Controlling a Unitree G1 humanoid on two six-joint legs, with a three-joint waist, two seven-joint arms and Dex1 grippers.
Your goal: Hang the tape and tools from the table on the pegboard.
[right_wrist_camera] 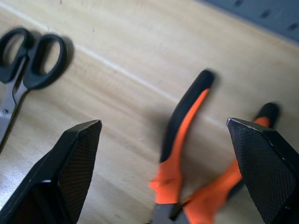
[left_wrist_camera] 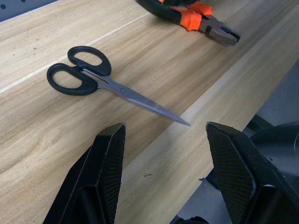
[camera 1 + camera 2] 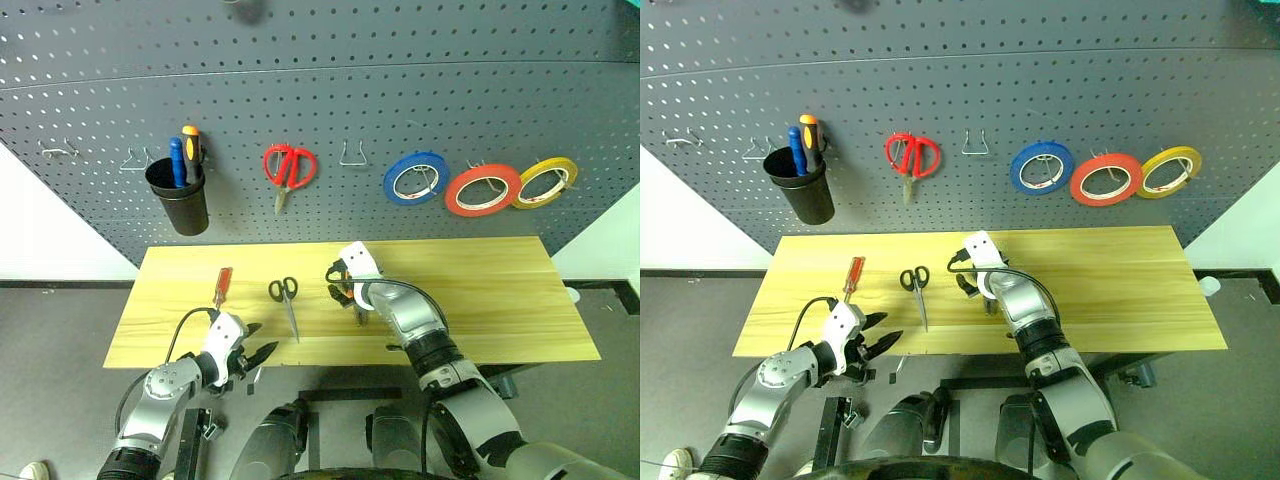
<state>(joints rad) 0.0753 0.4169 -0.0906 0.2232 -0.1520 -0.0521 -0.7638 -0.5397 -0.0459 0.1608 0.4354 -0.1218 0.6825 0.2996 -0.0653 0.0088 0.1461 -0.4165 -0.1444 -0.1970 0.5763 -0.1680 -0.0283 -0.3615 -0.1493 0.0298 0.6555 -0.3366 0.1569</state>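
Right gripper (image 1: 163, 154) spread wide over the pliers (image 1: 187, 154) on the counter (image 3: 500, 290).
Pliers handles run away from it toward the pegboard (image 3: 330, 90), lying between its open fingers; beside the pliers lie the scissors (image 3: 286, 300), with the left gripper (image 3: 252, 358), half spread and empty, at the counter's near edge.

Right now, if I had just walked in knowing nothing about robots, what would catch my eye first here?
Probably the three bright rolls hanging in a row on the dark pegboard: blue roll, red tape and yellow roll, with red-handled scissors further left. Next, the right gripper, open over the orange-and-black pliers on the yellow table. Nearby lie black-handled scissors and a red screwdriver.
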